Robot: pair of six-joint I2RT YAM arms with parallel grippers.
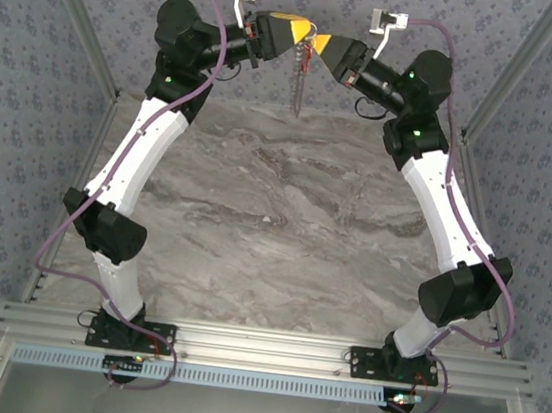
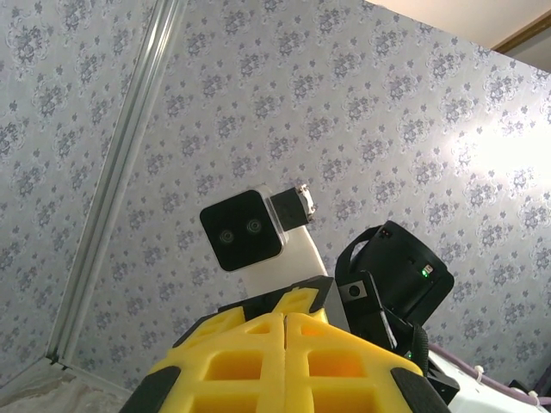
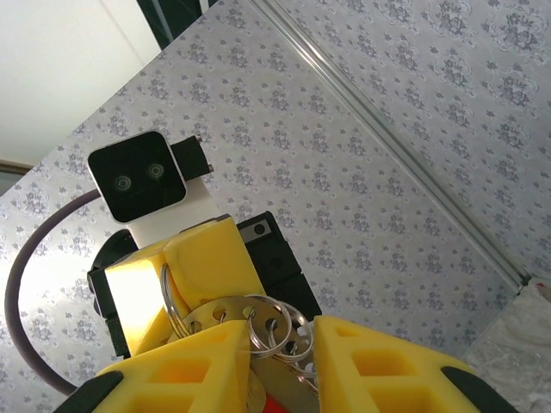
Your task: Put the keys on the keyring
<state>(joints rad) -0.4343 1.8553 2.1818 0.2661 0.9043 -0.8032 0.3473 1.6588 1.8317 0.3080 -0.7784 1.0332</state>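
Note:
Both arms are raised, and their yellow fingertips meet high above the back of the table. My left gripper (image 1: 297, 32) (image 2: 286, 325) is shut; in the right wrist view its fingers (image 3: 202, 258) pinch a thin silver wire keyring (image 3: 167, 301). A bunch of silver keys (image 3: 225, 315) and smaller rings (image 3: 284, 331) hangs from that ring. My right gripper (image 1: 322, 44) (image 3: 281, 337) has its fingers part open on both sides of the bunch. A red key head (image 3: 277, 404) peeks out below. In the top view the keys (image 1: 298, 76) dangle beneath the two tips.
The marble table top (image 1: 276, 207) lies far below the grippers. Patterned walls and aluminium frame posts (image 1: 86, 32) enclose the cell. The right wrist camera (image 2: 244, 231) and the left wrist camera (image 3: 138, 178) face each other at close range.

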